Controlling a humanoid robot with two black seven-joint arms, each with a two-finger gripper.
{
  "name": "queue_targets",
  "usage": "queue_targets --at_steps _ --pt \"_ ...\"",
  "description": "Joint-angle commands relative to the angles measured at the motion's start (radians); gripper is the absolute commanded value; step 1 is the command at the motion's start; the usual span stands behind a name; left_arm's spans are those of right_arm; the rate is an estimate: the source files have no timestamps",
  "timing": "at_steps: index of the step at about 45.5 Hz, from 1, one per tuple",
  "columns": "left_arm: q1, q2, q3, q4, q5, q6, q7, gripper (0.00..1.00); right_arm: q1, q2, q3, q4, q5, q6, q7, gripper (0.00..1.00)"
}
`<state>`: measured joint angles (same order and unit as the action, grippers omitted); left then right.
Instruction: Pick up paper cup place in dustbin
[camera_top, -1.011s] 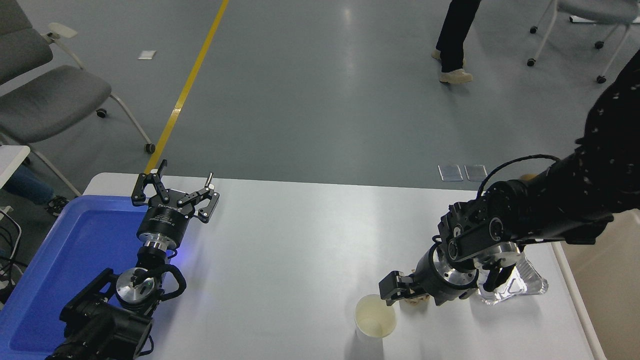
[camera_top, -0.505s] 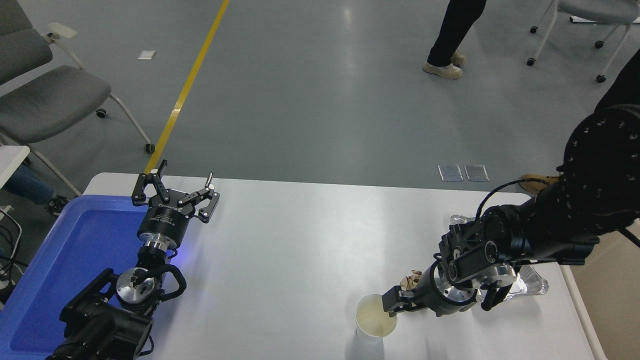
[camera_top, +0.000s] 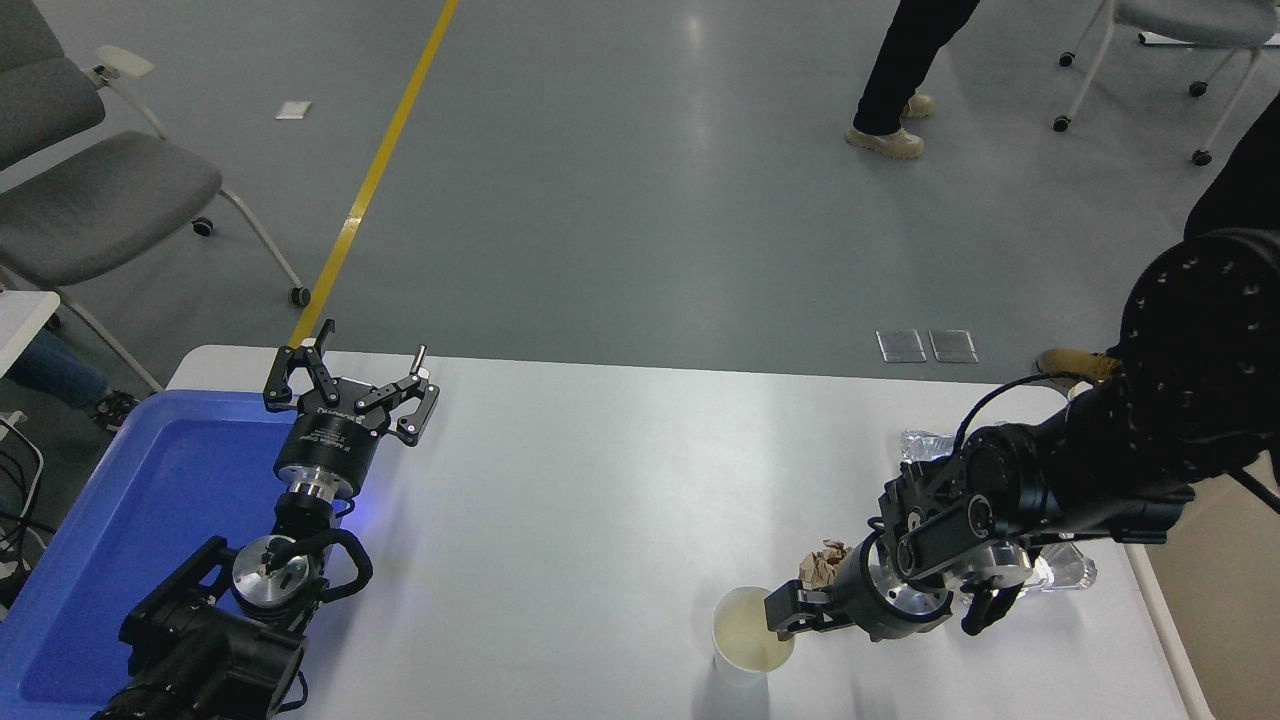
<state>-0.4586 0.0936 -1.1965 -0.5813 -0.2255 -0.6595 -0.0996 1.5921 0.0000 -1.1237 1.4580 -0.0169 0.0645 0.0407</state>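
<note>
Head view: the right gripper (camera_top: 783, 612) reaches the right rim of the paper cup (camera_top: 750, 644), upright near the white table's (camera_top: 600, 500) front edge; its grip can't be made out. Left gripper (camera_top: 350, 392) hangs spread, empty, beside the blue tray (camera_top: 150, 480).

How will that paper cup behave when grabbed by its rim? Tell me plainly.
The paper cup looks empty, so probably light and easy to tip. Its thin wall would likely buckle under a hard pinch. With the right gripper at its rim, a sideways nudge may slide it on the smooth table.
</note>
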Motion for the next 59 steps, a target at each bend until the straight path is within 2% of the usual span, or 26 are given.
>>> queue_targets --at_steps 1,3,7,9,28,38,48,59 --pt "0.0 0.0 0.0 0.0 0.0 0.0 0.0 0.99 -0.006 0.0 -0.001 0.004 -0.006 0.0 0.027 0.29" --pt "0.0 0.0 0.0 0.0 0.0 0.0 0.0 0.99 -0.009 0.0 -0.001 0.004 -0.005 0.0 0.028 0.24" --pt "0.0 0.0 0.0 0.0 0.0 0.0 0.0 0.99 -0.015 0.0 0.001 0.004 -0.005 -0.002 0.036 0.04" --pt "0.0 0.0 0.0 0.0 0.0 0.001 0.0 0.99 -0.015 0.0 0.001 0.004 -0.005 -0.002 0.038 0.0" --pt "0.0 0.0 0.0 0.0 0.0 0.0 0.0 0.99 0.023 0.0 -0.002 0.025 -0.003 0.011 0.039 0.0" --pt "0.0 0.0 0.0 0.0 0.0 0.0 0.0 0.99 0.163 -0.018 -0.01 0.151 -0.015 0.035 0.047 0.0" --pt "0.001 0.0 -0.002 0.0 0.0 0.0 0.0 0.99 0.431 -0.15 -0.037 0.243 -0.026 0.204 0.047 0.0" --pt "0.001 0.0 -0.002 0.0 0.0 0.0 0.0 0.99 0.781 -0.291 -0.085 0.257 -0.06 0.52 0.041 0.0"
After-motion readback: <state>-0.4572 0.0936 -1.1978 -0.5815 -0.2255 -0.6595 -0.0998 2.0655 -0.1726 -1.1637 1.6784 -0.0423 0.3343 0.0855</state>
